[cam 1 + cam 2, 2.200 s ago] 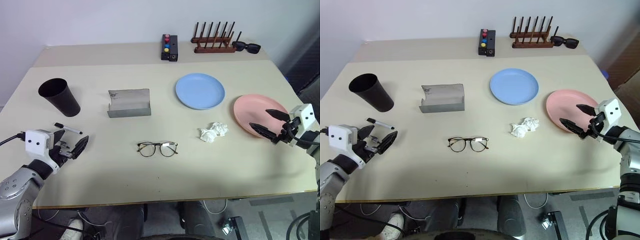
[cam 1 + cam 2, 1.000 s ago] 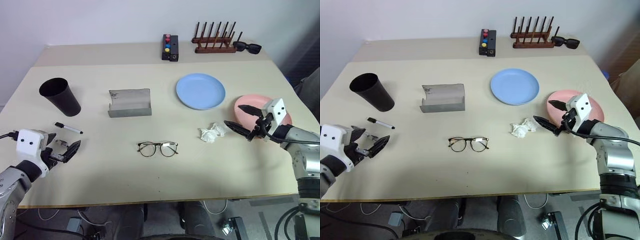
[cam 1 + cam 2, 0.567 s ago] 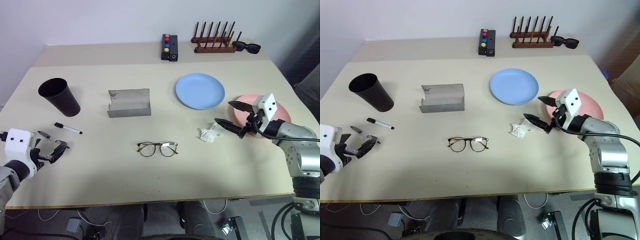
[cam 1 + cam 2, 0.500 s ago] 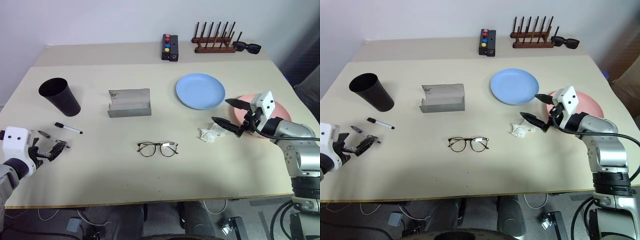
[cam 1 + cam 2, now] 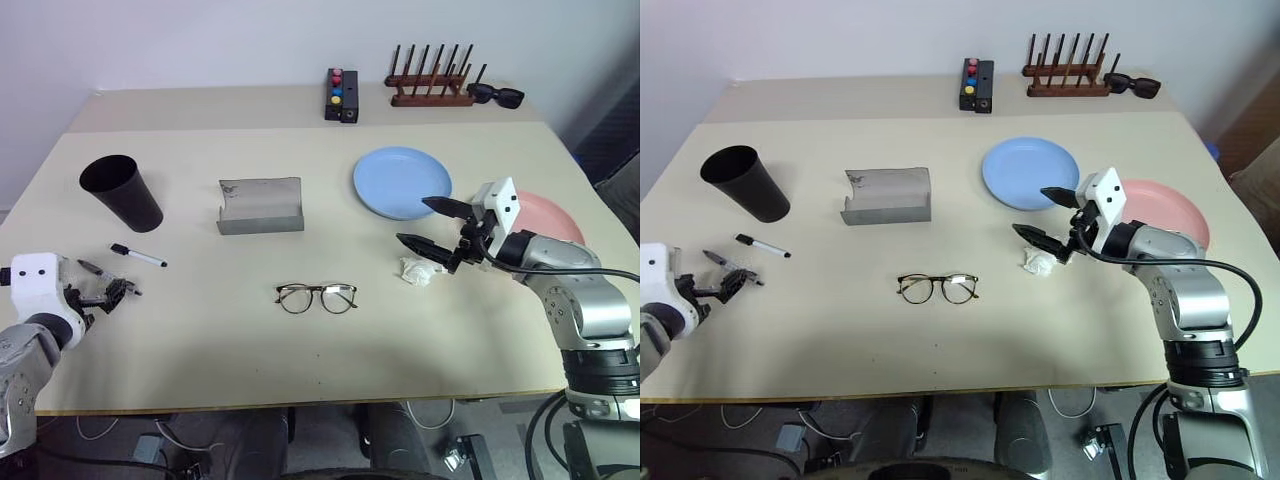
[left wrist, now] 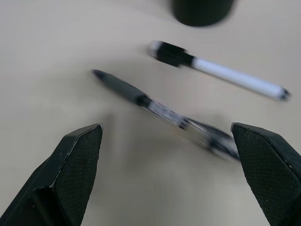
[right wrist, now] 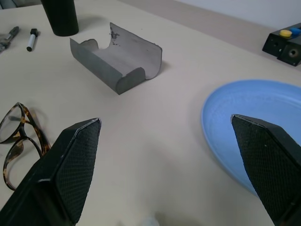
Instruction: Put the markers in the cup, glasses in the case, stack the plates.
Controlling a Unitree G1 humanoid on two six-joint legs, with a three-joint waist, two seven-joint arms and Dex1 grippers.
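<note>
Your left gripper (image 6: pixel 167 155) is the one to watch: its jaws are spread wide with nothing in them, and a dark pen (image 6: pixel 160 111) lies slantwise on the surface right between the fingers. The thin white marker with the black cap (image 5: pixel 138 256) lies just past it, long axis also slanted, pointing roughly across, with the tall black tapered cup (image 5: pixel 122 193) beyond. Your right gripper (image 5: pixel 432 224) is also wide open and empty, hanging by the crumpled white paper (image 5: pixel 414 270), well away from the marker, so left's clearly nearer.
</note>
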